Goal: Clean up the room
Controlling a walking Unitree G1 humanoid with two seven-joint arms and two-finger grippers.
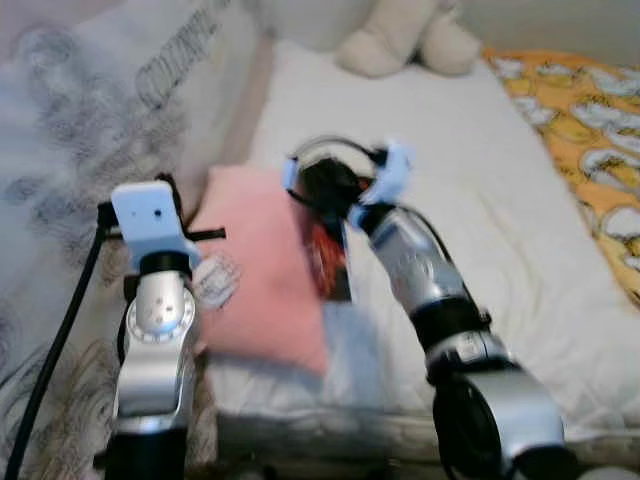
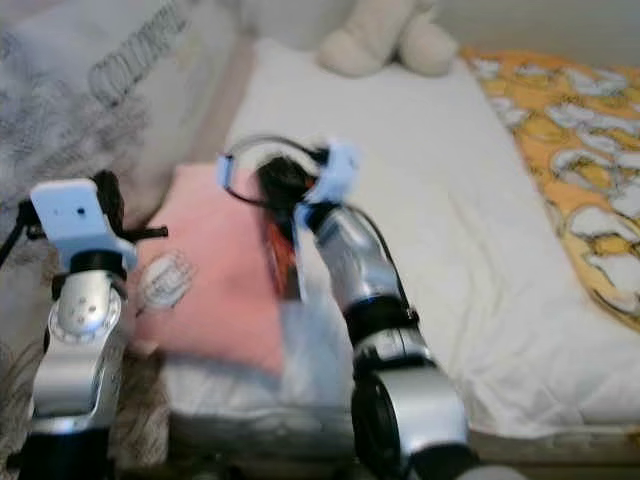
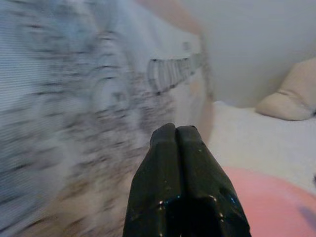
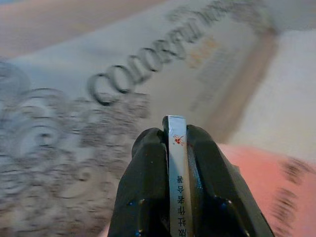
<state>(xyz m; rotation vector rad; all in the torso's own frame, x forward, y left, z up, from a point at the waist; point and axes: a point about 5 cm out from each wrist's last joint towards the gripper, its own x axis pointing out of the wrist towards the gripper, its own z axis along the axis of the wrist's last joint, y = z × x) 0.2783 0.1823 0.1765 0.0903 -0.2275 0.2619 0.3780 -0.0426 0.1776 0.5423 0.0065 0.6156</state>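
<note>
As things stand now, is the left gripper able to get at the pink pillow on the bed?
Probably yes. The left gripper, fingers shut and empty, hovers beside the pink pillow, with nothing between them. The right gripper holds a thin book over the pillow's other edge.

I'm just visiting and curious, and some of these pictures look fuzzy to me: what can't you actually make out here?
- Thin flat book clamped in the right gripper: right wrist view shows just its spine; its cover is blurred in the eye views.
- Cream plush toy: cut off by the top edge in the eye views.
- Pink pillow's printed label: too blurred to read.
- Grey patterned blanket: smeared by motion blur, left wrist view.
</note>
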